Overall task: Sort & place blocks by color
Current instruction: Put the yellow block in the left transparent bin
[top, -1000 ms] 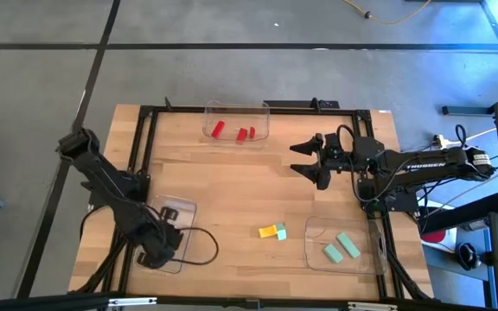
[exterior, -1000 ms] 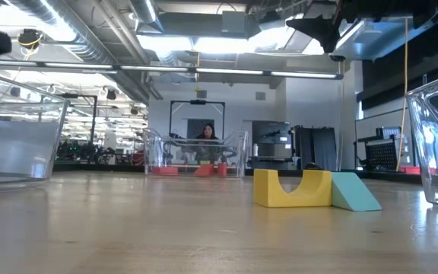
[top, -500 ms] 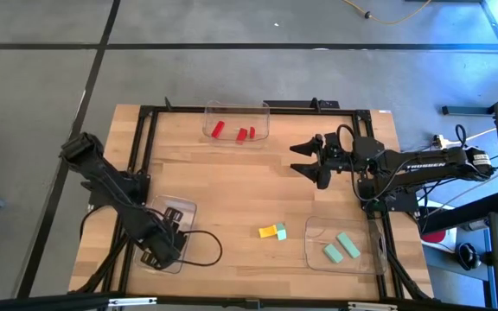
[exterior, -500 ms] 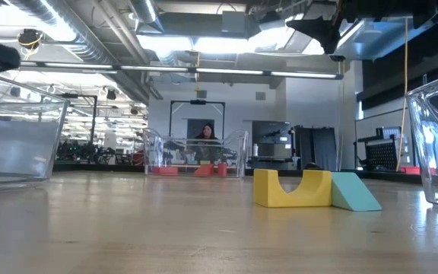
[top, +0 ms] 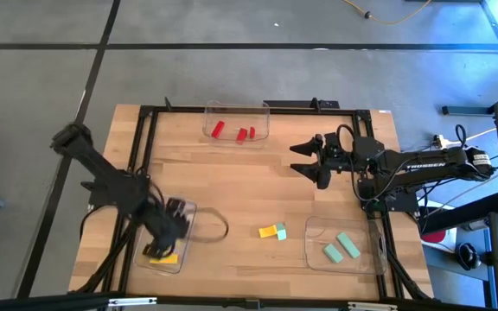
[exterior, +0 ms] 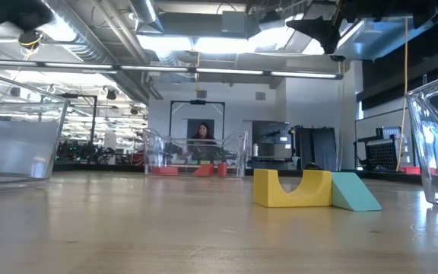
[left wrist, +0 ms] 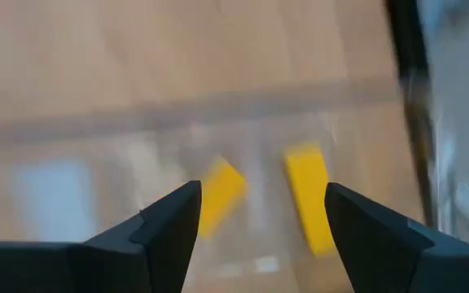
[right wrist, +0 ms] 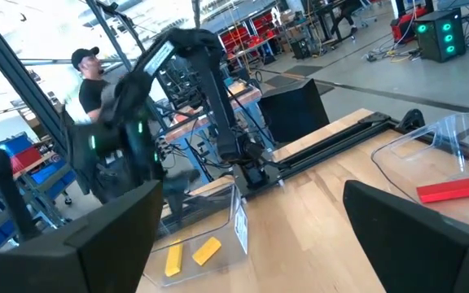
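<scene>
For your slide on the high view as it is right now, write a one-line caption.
Left gripper open above the clear tray, right gripper waiting mid-table.

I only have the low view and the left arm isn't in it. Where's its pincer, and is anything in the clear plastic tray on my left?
Observer: The left pincer hangs over that clear plastic tray, fingers apart with nothing between them.
Operator: Tray contents?
Observer: Two yellow bar blocks lie in it, side by side.
Operator: Right arm?
Observer: The right pincer hovers open and empty above the table's right half, well back from the yellow arch block you see.
</scene>
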Available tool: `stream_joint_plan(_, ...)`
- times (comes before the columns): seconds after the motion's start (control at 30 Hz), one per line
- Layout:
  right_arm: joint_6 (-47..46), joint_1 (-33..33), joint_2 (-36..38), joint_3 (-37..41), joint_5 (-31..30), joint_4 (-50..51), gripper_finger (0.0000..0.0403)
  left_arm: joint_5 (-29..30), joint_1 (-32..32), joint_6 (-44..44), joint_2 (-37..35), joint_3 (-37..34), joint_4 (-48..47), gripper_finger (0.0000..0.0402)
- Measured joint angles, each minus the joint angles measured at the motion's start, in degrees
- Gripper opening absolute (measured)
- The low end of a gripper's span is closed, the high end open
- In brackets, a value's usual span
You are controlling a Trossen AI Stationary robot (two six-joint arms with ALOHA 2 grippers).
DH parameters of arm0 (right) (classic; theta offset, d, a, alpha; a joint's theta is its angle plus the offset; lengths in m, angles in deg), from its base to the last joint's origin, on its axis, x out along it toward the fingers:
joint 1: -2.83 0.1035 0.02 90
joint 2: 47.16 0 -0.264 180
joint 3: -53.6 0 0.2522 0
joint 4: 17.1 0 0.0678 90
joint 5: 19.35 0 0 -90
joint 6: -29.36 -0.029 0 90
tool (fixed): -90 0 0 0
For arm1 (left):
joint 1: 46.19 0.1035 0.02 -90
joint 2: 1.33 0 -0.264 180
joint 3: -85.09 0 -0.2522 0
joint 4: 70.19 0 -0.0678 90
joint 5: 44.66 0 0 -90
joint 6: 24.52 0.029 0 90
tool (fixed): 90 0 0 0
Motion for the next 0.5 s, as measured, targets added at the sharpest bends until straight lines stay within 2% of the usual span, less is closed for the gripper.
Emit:
stream_joint_plan(0.2, -0.1, 0.0, 0.0, 0.0, 0.0, 0.0, 0.0381, 18.6, 13.2, 6.2, -9.0, 6.3, 1.1, 0.0252)
stream_joint_plan(0.27, -0.1, 0.0, 0.0, 0.0, 0.0, -0.2, 0.0381, 21.9, 19.0, 7.9, -12.0, 6.6, 5.2, 0.0252)
stream_joint_plan(0.37, 0.1, 0.0, 0.0, 0.0, 0.0, -0.5, 0.0381, 21.7, 27.8, 10.7, -16.3, 4.6, 17.3, 0.0252)
stream_joint_plan(0.5, 0.1, 0.0, 0.0, 0.0, 0.0, -0.7, 0.0381, 15.8, 35.7, 12.3, -21.0, -3.7, 39.1, 0.0252)
